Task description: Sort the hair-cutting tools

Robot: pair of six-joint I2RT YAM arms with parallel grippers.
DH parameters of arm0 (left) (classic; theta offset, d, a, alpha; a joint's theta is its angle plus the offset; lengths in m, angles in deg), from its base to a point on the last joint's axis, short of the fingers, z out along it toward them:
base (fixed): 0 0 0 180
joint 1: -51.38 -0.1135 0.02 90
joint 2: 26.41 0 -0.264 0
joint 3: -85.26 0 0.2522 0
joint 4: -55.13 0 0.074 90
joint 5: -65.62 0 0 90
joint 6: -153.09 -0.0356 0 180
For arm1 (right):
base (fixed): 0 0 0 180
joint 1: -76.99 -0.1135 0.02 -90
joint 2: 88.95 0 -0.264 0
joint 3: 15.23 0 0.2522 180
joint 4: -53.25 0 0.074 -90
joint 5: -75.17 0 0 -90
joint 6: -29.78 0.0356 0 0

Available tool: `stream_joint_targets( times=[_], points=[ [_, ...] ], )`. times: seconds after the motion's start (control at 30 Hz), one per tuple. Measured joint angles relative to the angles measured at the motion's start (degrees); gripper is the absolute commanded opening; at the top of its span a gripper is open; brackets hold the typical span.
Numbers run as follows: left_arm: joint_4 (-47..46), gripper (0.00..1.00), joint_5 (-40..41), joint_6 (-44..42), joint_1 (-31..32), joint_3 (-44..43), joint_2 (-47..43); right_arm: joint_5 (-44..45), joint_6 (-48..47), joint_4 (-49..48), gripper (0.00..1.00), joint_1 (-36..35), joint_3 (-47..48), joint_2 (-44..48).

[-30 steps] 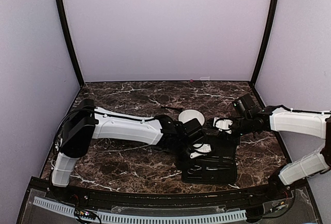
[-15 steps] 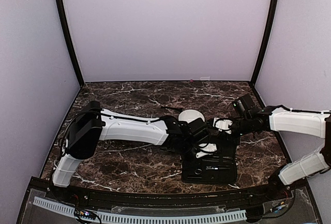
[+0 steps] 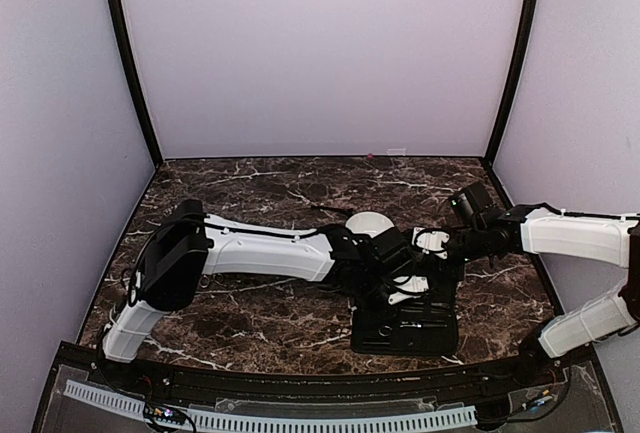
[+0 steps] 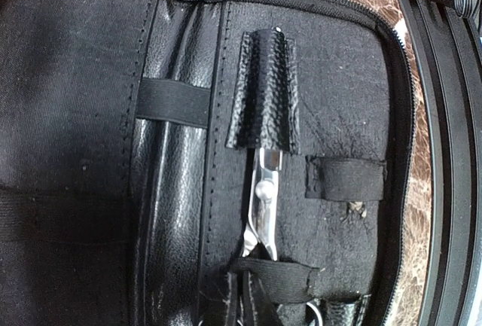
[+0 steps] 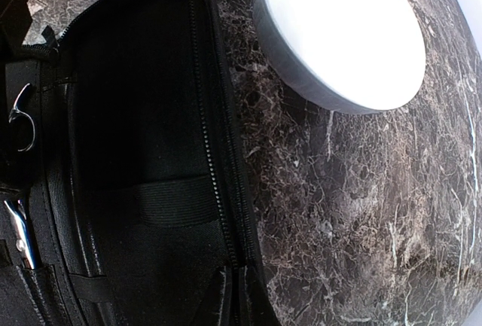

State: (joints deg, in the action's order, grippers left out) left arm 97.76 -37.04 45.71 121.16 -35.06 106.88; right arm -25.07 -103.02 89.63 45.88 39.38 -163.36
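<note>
One scissor pair [image 4: 263,204] in black case [image 4: 75,77], sheath [image 4: 263,92] over tips, white bowl [image 5: 339,32] nearby

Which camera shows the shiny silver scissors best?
The left wrist view: the shiny silver scissors sit mid-frame, tips inside a black leather sleeve. The right wrist view catches only silvery slivers at its edge; from the top they are too small.

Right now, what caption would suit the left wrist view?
Silvery scissors tucked tip-first into a black sleeve inside the open zip case.
</note>
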Motion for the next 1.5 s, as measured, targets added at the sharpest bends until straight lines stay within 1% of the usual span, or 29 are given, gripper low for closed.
stream_joint_targets(
  times=[0.17, 0.2, 0.27, 0.43, 0.5, 0.67, 0.77, 0.87, 0.97, 1.13, 1.17, 1.23, 1.27, 1.33, 1.4, 1.5],
  points=[
    [0.94, 0.09, 0.79, -0.04, 0.26, -1.11, 0.35, 0.02, 0.0, 0.0, 0.05, 0.0, 0.0, 0.0],
    [1.18, 0.1, 1.14, -0.04, 0.35, -1.51, 0.42, 0.02, 0.0, 0.0, 0.06, 0.0, 0.0, 0.0],
    [1.66, 0.12, 2.14, -0.09, 0.61, -2.45, 0.48, 0.02, 0.02, 0.02, 0.1, 0.0, 0.0, 0.0],
    [4.39, 0.18, 7.5, -0.09, 1.27, -6.99, 0.33, 0.52, -0.11, -0.15, 0.26, -0.09, -0.46, 0.07],
    [4.76, 0.25, 10.71, -0.15, 1.38, -7.43, -0.48, 0.92, 0.11, -0.31, 0.31, -0.13, -0.85, 0.13],
    [5.49, 0.52, 22.08, -1.16, 1.33, -4.9, -5.66, 1.55, 0.2, -0.37, 0.37, -0.13, -2.01, 1.73],
    [5.01, 0.61, 28.61, -1.7, 0.04, 0.07, -11.37, 1.79, 0.24, -0.61, 0.39, -0.15, -2.21, 2.36],
    [3.69, 0.69, 32.28, -1.66, -3.3, 4.52, -15.91, 2.34, 0.28, -0.79, 0.4, -0.15, -2.25, 2.73],
    [2.51, 0.72, 34.53, -1.14, -8.98, 8.92, -19.78, 2.64, 0.33, -0.83, 0.41, -0.15, -2.34, 3.15],
    [1.79, 0.72, 36.41, 1.42, -16.72, 15.47, -23.8, 3.06, 0.52, -1.18, 0.42, -0.15, -2.47, 3.72],
    [1.73, 0.72, 36.68, 2.14, -17.57, 16.83, -24.72, 3.21, 0.52, -1.27, 0.42, -0.15, -2.47, 3.72],
    [1.75, 0.65, 37.31, 3.85, -18.58, 18.84, -26.47, 3.5, 0.57, -1.4, 0.42, -0.15, -2.51, 3.72],
    [2.29, 0.62, 38.32, 5.97, -19.54, 19.78, -27.56, 3.61, 0.63, -1.4, 0.42, -0.15, -2.51, 3.72],
    [4.42, 0.6, 38.88, 11.02, -21.4, 20.87, -30.05, 3.72, 0.74, -1.42, 0.42, -0.15, -2.51, 3.72],
    [5.53, 0.61, 38.29, 16.04, -25.97, 23.58, -34.69, 3.85, 0.76, -1.42, 0.42, -0.15, -2.54, 3.72],
    [5.66, 0.63, 38.03, 22.49, -35.08, 31.8, -46.12, 3.93, 0.74, -1.62, 0.42, -0.17, -2.78, 4.02]
  ],
)
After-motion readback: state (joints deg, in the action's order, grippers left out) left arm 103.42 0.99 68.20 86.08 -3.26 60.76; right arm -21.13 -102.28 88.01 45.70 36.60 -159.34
